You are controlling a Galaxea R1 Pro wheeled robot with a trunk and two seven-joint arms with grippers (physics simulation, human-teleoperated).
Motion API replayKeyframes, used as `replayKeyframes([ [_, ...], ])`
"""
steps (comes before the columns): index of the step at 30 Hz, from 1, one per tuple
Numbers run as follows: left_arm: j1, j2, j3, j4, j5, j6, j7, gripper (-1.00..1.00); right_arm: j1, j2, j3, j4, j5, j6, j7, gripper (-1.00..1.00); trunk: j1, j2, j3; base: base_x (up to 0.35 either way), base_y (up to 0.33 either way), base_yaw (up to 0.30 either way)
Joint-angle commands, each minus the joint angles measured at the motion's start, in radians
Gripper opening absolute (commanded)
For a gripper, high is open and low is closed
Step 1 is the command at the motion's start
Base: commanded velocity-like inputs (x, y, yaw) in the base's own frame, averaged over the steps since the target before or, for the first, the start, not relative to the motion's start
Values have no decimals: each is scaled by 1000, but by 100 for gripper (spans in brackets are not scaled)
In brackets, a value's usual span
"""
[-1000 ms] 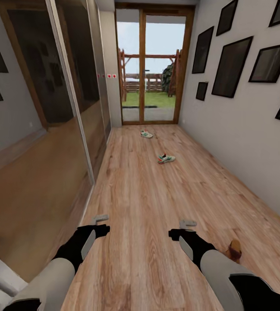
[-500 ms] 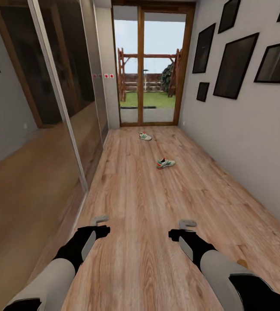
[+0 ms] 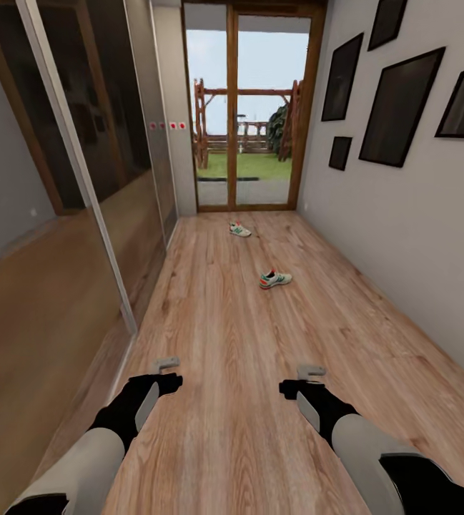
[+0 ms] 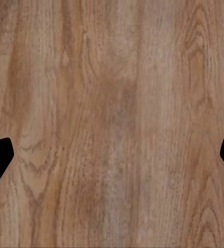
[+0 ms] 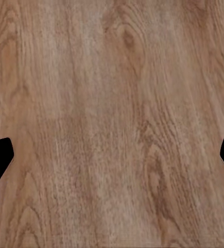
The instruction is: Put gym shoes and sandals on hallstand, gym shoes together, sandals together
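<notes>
Currently both gym shoes on corridor floor (image 3: 232,372), well ahead of grippers: nearer shoe (image 3: 275,279) beyond right gripper (image 3: 311,373), farther shoe (image 3: 239,229) by glass door (image 3: 249,107). Left gripper (image 3: 164,365) and right both spread, empty. Advise: close in before reaching.

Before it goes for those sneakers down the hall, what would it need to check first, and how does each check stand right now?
1. Nearer gym shoe located on the corridor floor: ok.
2. Farther gym shoe located, near the glass door: ok.
3. Left gripper empty and open, fingers wide apart over bare planks in the left wrist view: ok.
4. Right gripper empty and open: ok.
5. Shoes within arm's reach: not ok, both lie well ahead of the grippers.
6. Where the sandals and the rack are: cannot tell.
</notes>
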Motion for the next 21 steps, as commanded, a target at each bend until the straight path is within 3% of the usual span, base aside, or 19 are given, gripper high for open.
replayKeyframes([
  [1,0,0,0,0,0,0,0,100,0,0,0,0,0,0,0,100,0,0,0,350,-4,0],
  [21,0,0,0,0,0,0,0,100,0,-1,0,0,2,-1,0,100,0,0,0,350,-1,-8],
])
